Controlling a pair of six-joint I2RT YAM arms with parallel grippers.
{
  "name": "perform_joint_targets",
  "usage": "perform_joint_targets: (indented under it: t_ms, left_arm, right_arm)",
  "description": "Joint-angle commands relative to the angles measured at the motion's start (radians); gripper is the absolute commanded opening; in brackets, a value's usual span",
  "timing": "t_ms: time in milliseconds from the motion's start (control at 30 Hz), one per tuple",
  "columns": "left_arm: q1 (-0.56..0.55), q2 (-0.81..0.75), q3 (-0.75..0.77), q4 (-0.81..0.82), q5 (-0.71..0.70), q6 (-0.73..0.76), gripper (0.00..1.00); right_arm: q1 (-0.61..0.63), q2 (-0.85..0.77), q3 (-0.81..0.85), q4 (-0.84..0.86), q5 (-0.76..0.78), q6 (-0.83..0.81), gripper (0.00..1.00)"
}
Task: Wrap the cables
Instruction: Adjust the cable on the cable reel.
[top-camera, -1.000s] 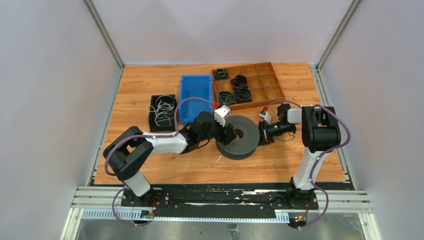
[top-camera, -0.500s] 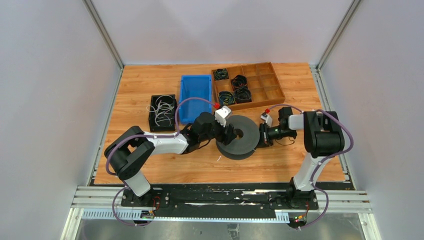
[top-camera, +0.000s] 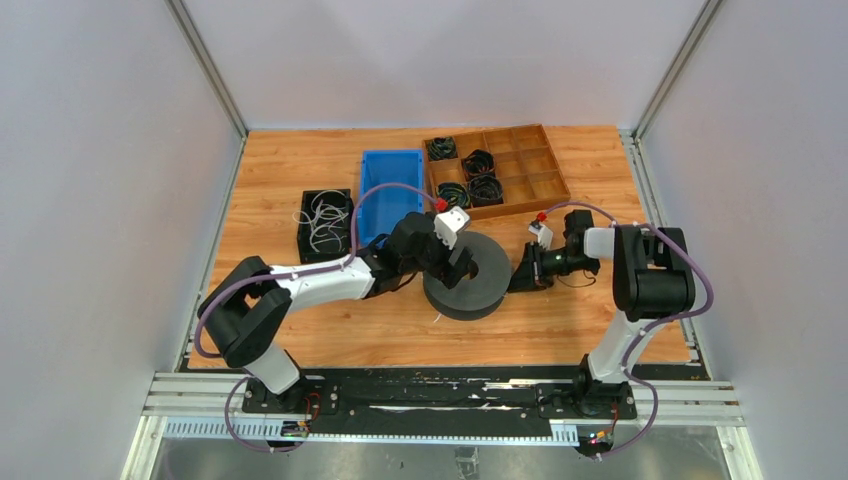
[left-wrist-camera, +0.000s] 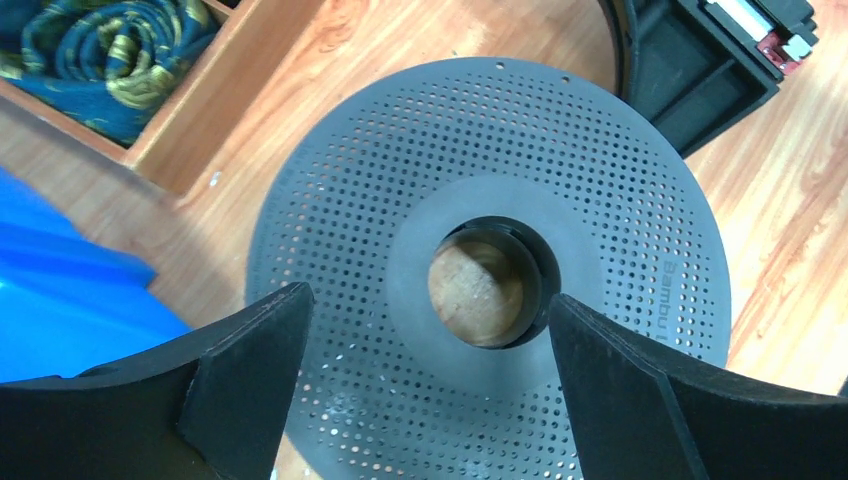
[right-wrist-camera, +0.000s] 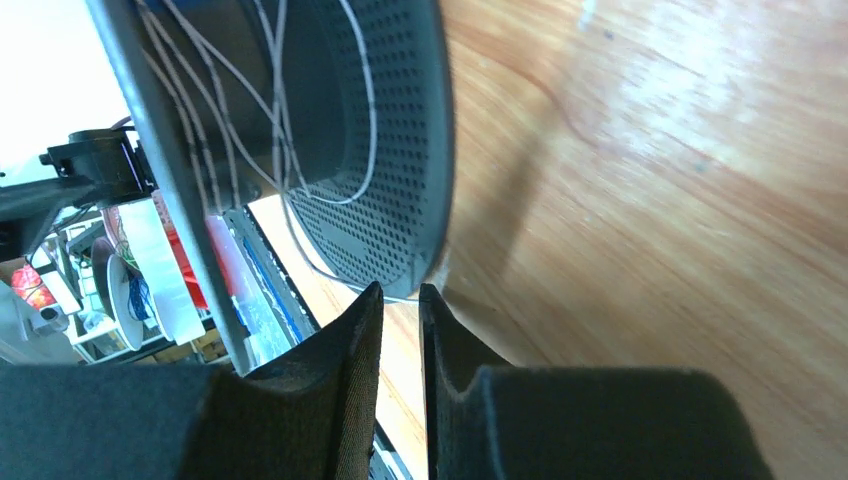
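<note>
A thin whitish-grey cable (right-wrist-camera: 275, 120) lies in loose turns between the flanges of a grey perforated spool (top-camera: 465, 278), and one strand runs down to my right fingertips. My right gripper (top-camera: 521, 276) sits at the spool's right rim. In the right wrist view it (right-wrist-camera: 400, 297) is nearly closed, with that strand loose between its tips. My left gripper (top-camera: 456, 262) hovers over the spool's top flange (left-wrist-camera: 480, 180). In the left wrist view it (left-wrist-camera: 430, 335) is wide open and empty, with its jaws either side of the hub hole (left-wrist-camera: 487, 293). More whitish cables (top-camera: 324, 218) lie in a black tray.
The black tray (top-camera: 305, 245) stands at the left and a blue bin (top-camera: 391, 180) beside it. A wooden divided box (top-camera: 540, 165) at the back holds black cable coils (top-camera: 478, 162). Purple hoses loop over both arms.
The spool has shifted a little to the left. My left gripper has stayed over the spool. My right gripper has stayed at the spool's right rim.
</note>
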Motion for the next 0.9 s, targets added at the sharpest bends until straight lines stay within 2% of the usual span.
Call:
perform_joint_targets:
  t_ms: [0, 67, 233, 500, 867]
  left_arm:
    - [-0.006, -0.051, 0.032, -0.081, -0.082, 0.088, 0.95]
    - [-0.006, -0.052, 0.051, -0.109, -0.123, 0.115, 0.99]
    - [-0.006, 0.011, 0.176, -0.3, -0.164, 0.151, 0.98]
    - [-0.006, 0.093, 0.255, -0.405, -0.146, 0.114, 0.98]
    - [-0.006, 0.204, 0.351, -0.491, -0.156, 0.093, 1.0]
  right_arm:
    - [-0.039, 0.029, 0.021, -0.052, 0.021, -0.049, 0.2]
    - [-0.043, 0.019, 0.021, -0.055, 0.018, -0.053, 0.2]
    - [-0.047, -0.008, 0.027, -0.078, 0.018, -0.072, 0.21]
    - [-0.057, -0.057, 0.039, -0.168, 0.029, -0.148, 0.23]
    - [-0.062, -0.054, 0.044, -0.174, 0.018, -0.16, 0.23]
